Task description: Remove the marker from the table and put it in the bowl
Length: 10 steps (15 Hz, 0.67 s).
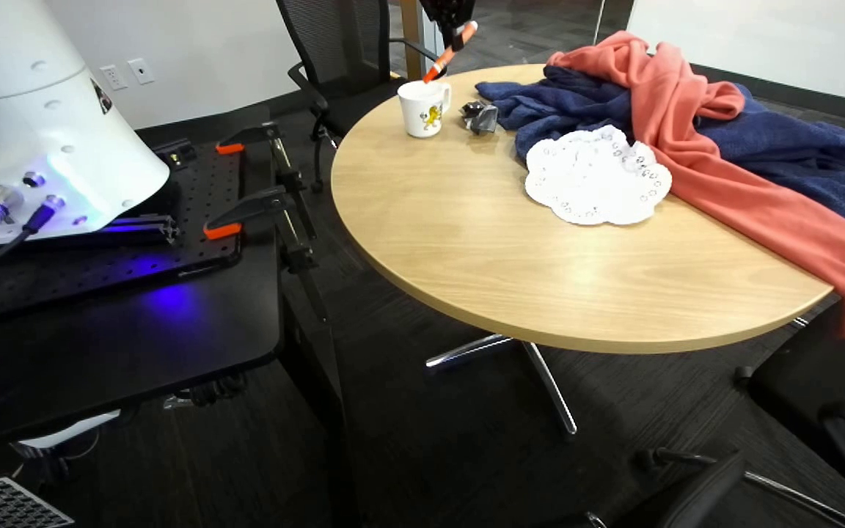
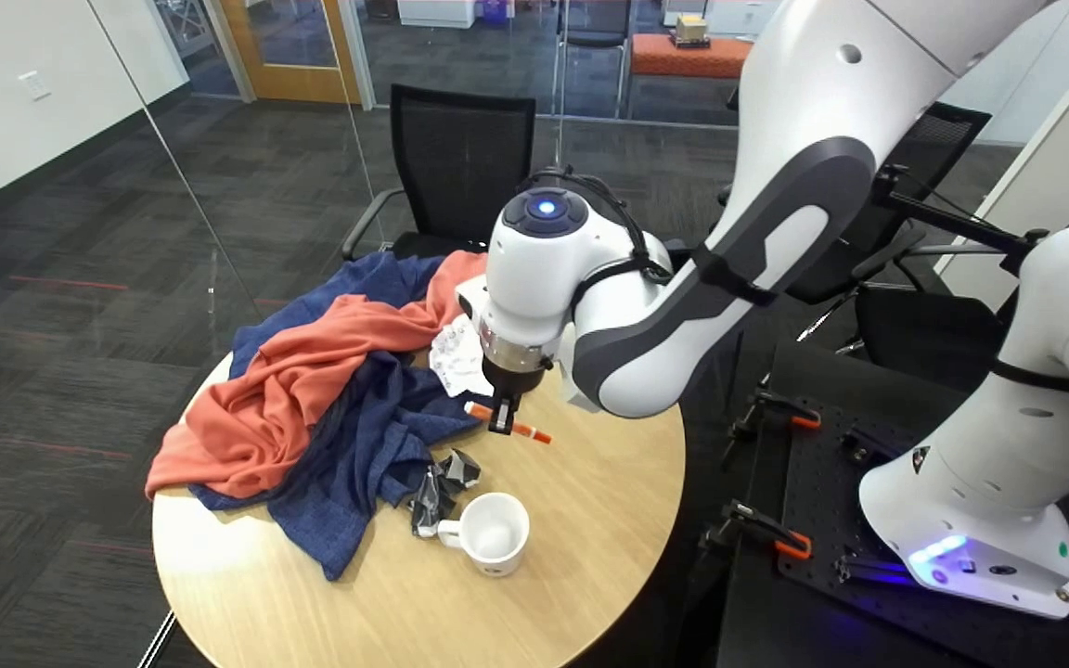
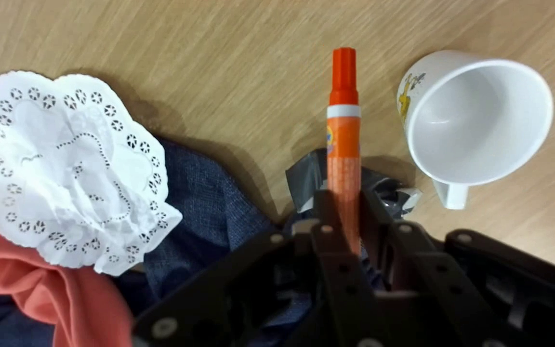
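Working over the round table calls for height to clear the bowl; step in hand judged to be the drop-off. Bowl stands upright, handle out to one side; best to come in over the mouth, away from the handle. Gripper is clamped on the marker: shift across until centred over the mouth, turn so one end points down, lower past the rim, then release gently. Marker looks long against the mouth; letting go crosswise may leave it bridging the rim. Position: off the table, held crosswise, nearer its back end. Red cap projects free ahead of the gripper; in the wrist view it sits beside the bowl, apart. Tilt: cannot tell.
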{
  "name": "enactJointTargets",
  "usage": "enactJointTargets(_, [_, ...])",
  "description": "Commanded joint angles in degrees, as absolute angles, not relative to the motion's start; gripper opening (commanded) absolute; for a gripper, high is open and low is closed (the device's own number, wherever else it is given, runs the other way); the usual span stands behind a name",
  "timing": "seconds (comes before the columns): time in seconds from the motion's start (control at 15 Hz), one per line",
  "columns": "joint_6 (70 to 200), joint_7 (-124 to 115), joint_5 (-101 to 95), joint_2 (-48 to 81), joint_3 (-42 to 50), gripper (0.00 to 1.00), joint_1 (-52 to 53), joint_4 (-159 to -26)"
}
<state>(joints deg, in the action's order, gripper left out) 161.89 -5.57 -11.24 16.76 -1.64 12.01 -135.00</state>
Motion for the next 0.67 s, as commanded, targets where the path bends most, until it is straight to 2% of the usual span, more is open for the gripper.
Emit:
enactJointTargets(0.0, [166.3, -3.6, -11.5, 11.9, -3.7, 0.04, 11.9, -140.1])
enactJointTargets(0.6, [179.3, 3.9, -8.0, 15.2, -11.6, 0.04, 9.9, -141.3])
